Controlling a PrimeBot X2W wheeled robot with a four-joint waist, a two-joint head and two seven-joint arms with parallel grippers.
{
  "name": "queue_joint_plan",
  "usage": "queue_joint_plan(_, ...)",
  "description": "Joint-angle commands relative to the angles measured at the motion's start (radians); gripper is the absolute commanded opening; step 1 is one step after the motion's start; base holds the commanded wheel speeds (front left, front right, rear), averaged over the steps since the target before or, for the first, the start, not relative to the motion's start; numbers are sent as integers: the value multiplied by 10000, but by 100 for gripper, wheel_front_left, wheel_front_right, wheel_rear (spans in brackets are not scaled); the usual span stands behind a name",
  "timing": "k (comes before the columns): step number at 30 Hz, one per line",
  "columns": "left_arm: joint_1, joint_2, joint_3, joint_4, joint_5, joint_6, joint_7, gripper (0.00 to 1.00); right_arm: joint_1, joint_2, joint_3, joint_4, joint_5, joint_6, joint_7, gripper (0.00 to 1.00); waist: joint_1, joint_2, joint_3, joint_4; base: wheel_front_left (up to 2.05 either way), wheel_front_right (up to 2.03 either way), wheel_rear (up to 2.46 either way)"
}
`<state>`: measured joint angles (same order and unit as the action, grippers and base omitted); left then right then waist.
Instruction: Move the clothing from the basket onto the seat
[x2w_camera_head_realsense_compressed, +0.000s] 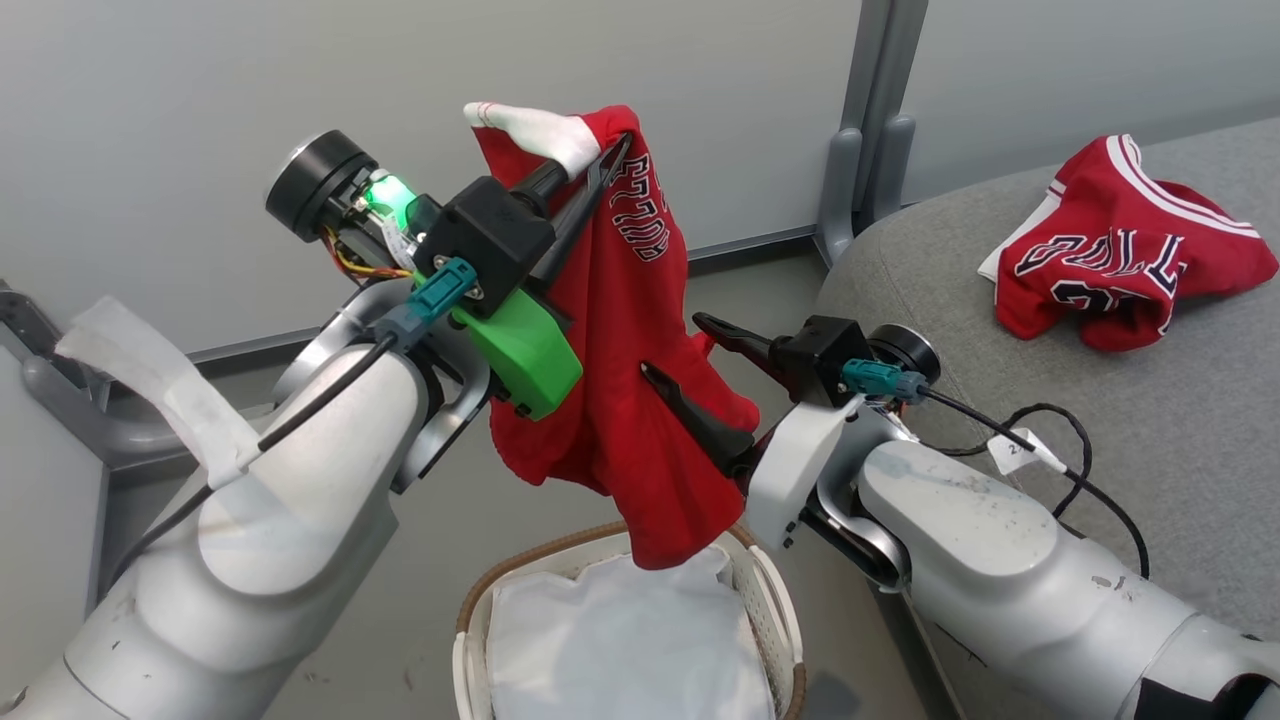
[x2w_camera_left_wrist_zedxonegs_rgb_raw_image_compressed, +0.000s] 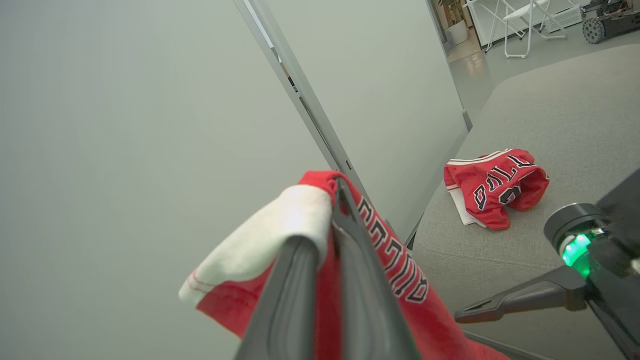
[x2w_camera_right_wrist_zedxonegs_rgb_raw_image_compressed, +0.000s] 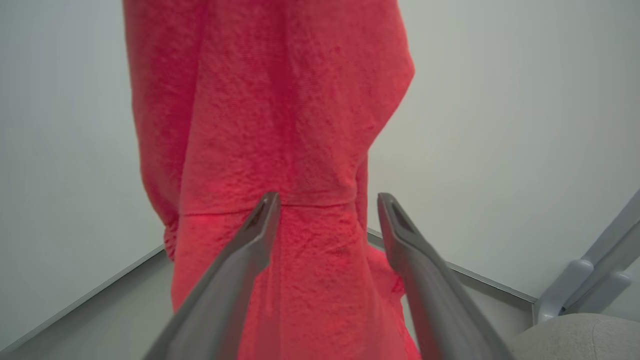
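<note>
**Jersey held up over the basket**

One jersey hangs above the basket, its lower end over the white liner. The left gripper is clamped tight on its top edge. The right gripper is spread wide at the hanging cloth, gripping nothing. The other jersey lies crumpled on the seat, well apart from the basket.

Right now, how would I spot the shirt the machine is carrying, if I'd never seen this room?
Find the white laundry basket with the brown rim. Dangling above it is a red jersey, pinched at its white-trimmed top by the left pincer. Its twin lies crumpled on the grey seat; this one hangs in the air.
</note>
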<state>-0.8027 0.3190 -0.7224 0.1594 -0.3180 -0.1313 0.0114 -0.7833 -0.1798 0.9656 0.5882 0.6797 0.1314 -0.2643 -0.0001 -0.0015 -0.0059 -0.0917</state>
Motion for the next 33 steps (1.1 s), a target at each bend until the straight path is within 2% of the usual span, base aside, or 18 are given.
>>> queue_joint_plan(1, -183, -84, -57, 14, -87, 12, -62, 0, -296, -154, 497, 29, 393, -14, -2, 100, 1, 15, 21, 35, 0, 0, 0)
queue_joint_plan(5, -261, -142, -193, 31, -162, 12, -119, 0, -918, -379, 1485, 191, 1102, -14, -2, 100, 1, 15, 59, 68, 0, 0, 0)
queue_joint_plan(13, -348, -272, -415, 64, -292, 12, -199, 0, -1663, -134, 2637, 94, 1519, -14, -2, 100, 1, 15, 85, 138, 0, 0, 0)
queue_joint_plan(14, -329, -281, -418, 71, -326, 12, -208, 0, -1716, -85, 2672, 103, 1522, -14, -2, 51, 1, 15, 90, 146, 0, 0, 0)
queue_joint_plan(15, -295, -284, -406, 81, -359, 12, -215, 0, -1746, -28, 2660, 102, 1513, -14, -2, 28, 1, 15, 96, 152, 0, 0, 0)
queue_joint_plan(16, -254, -282, -389, 94, -413, 23, -218, 0, -1747, 11, 2652, 74, 1478, -14, -2, 17, 1, 15, 101, 156, 0, 0, 0)
queue_joint_plan(17, -196, -264, -373, 107, -445, 44, -212, 0, -1741, 52, 2626, 47, 1411, -14, -2, 0, 1, 15, 109, 159, 0, 0, 0)
queue_joint_plan(26, 375, -145, -196, 295, -840, 282, -427, 0, -1317, 97, 1657, -226, 765, -14, -2, 0, 1, 15, 189, 167, 0, 0, 0)
queue_joint_plan(27, 508, -141, -170, 327, -884, 328, -532, 31, -1248, 82, 1393, -248, 620, -14, -2, 0, 1, 15, 207, 158, 0, 0, 0)
queue_joint_plan(28, 616, -144, -166, 367, -923, 367, -586, 54, -1178, 74, 1180, -263, 538, -14, -3, 0, 1, 15, 216, 153, 0, 0, 0)
queue_joint_plan(29, 728, -153, -141, 419, -964, 414, -673, 100, -1061, 72, 918, -268, 437, -14, -3, 0, 1, 15, 222, 147, 0, 0, 0)
queue_joint_plan(33, 1152, -197, -41, 634, -1098, 645, -1045, 100, -786, 57, 121, -233, 30, -14, -3, 0, 1, 15, 230, 123, 0, 0, 0)
